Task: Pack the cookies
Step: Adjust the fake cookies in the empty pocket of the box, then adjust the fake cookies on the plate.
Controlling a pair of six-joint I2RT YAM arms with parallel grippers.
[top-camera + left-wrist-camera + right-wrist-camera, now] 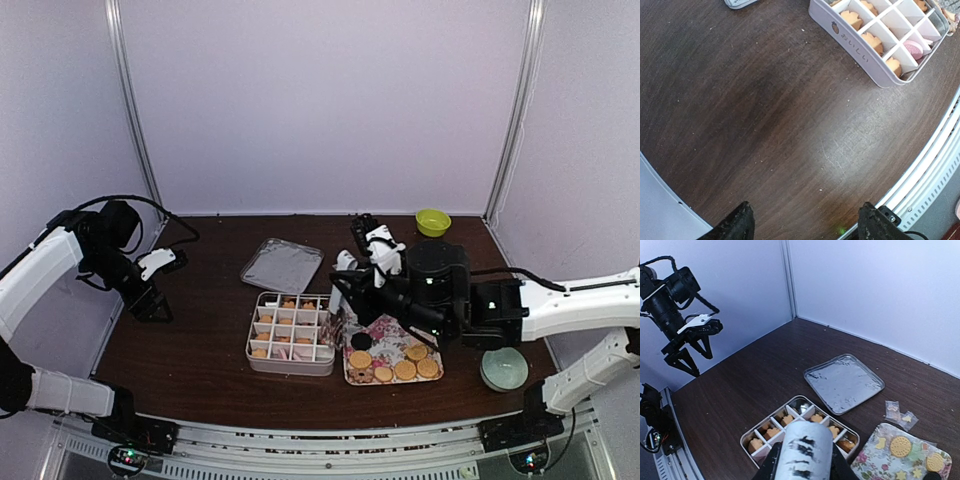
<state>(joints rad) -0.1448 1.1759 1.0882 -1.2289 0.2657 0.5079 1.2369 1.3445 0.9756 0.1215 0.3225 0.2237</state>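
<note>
Cookies [405, 369] are lying in two places: several golden ones are sitting inside the compartments of the divided box [290, 366], and more are lying flat on the floral tray [871, 462] just to the right of that box. A pink cookie [913, 48] is resting in a compartment along the box's near edge, and a dark cookie [361, 341] is lying on the tray's side nearest the box.

I am watching the right gripper [802, 466] hanging above the box's right side. Its dark fingers are pressing in on both sides of a white cylinder [802, 445] smudged with black, so I am reading it as pinching that cylinder. I cannot tell what the cylinder is.

I am seeing the left gripper [805, 227] hovering well to the left of the box over bare table [200, 350], its jaws standing spread wide with nothing between them.

A metal lid [282, 265] is lying flat just behind the box. A green bowl [433, 222] is sitting far behind and to the right of the box, and a pale round dish [503, 370] is sitting to the box's right, beyond the tray.
</note>
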